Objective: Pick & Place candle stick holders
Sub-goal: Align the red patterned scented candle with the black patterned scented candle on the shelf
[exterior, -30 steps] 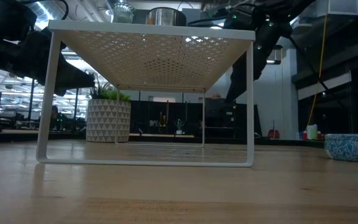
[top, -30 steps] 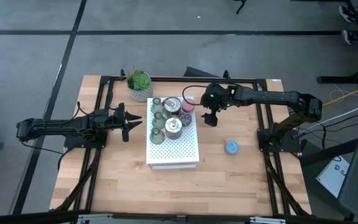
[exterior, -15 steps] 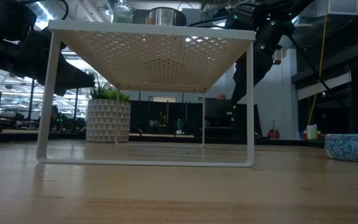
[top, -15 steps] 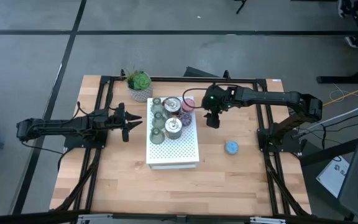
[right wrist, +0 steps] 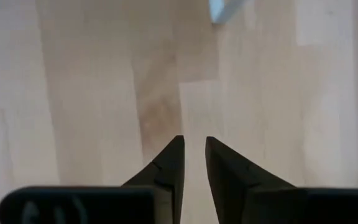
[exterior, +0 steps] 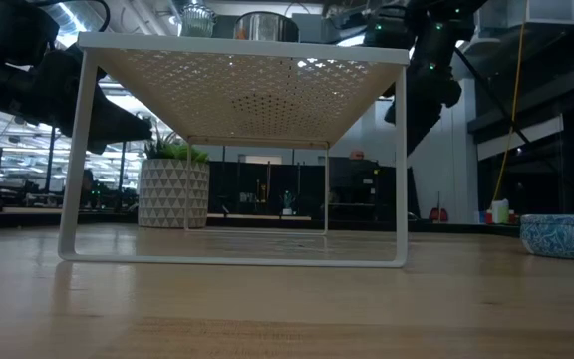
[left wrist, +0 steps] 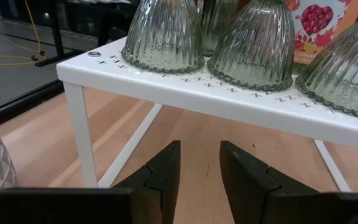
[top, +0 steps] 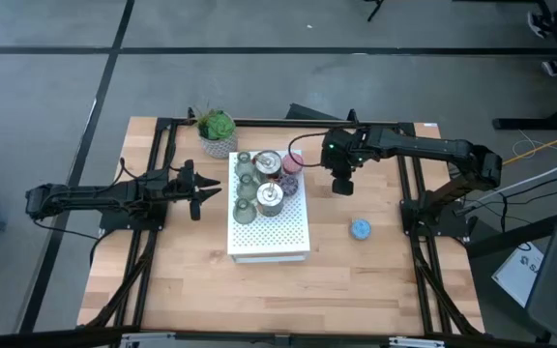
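You have no legible writing here. Your right gripper [right wrist: 193,152] hangs over bare table [top: 356,275] beside the white perforated box [top: 270,232], jaws nearly together, holding nothing. Your left gripper [left wrist: 199,163] waits slightly parted before the olive-green holders [left wrist: 164,34] on the box; the blue holder [top: 360,229] sits apart

Worktop [top: 191,280]: light wood planks, dark frame rails along its edges. White perforated rack [top: 283,232] stands near the middle on thin legs, open underneath in the low view. Green plant [top: 218,125] in a white pot with a triangle pattern sits near the far edge, just beside the rack's far-left corner. Grey floor [top: 46,87] with dark lines around.
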You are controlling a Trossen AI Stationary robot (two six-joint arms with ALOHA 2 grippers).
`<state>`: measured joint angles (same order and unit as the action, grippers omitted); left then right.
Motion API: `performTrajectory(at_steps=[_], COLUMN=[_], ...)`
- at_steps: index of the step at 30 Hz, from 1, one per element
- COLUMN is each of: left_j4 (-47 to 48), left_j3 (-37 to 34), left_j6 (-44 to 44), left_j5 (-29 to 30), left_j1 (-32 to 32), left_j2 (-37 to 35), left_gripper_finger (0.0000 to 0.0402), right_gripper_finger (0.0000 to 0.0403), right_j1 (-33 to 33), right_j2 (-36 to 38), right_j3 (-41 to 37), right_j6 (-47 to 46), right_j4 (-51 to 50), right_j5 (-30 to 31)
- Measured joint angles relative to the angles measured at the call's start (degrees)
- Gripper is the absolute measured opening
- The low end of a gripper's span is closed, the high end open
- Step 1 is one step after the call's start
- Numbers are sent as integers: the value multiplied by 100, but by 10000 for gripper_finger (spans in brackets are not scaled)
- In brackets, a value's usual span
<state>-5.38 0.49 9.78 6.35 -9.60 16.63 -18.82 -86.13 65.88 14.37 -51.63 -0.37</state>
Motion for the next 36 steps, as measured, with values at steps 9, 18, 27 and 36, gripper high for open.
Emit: performTrajectory(at_steps=[9, 18, 27, 36], left_j4=[0, 0, 2, 2], left_j3=[-2, 1, -2, 0], left_j6=[0, 0, 0, 0], left_j5=[0, 0, 0, 0], left_j1=[0, 1, -1, -1], left_j2=[0, 1, 2, 1], left_gripper_finger=[107, 107, 107, 107], right_gripper_finger=[67, 67, 67, 67], right_j1=[-293, -668, -818, -810], right_j2=[0, 484, 1541, 1902], right_j3=[25, 25, -484, -1570], right_j6=[-134, -170, -297, -177], right_j4=[-50, -284, 599, 2658], right_j5=[18, -475, -861, -1604])
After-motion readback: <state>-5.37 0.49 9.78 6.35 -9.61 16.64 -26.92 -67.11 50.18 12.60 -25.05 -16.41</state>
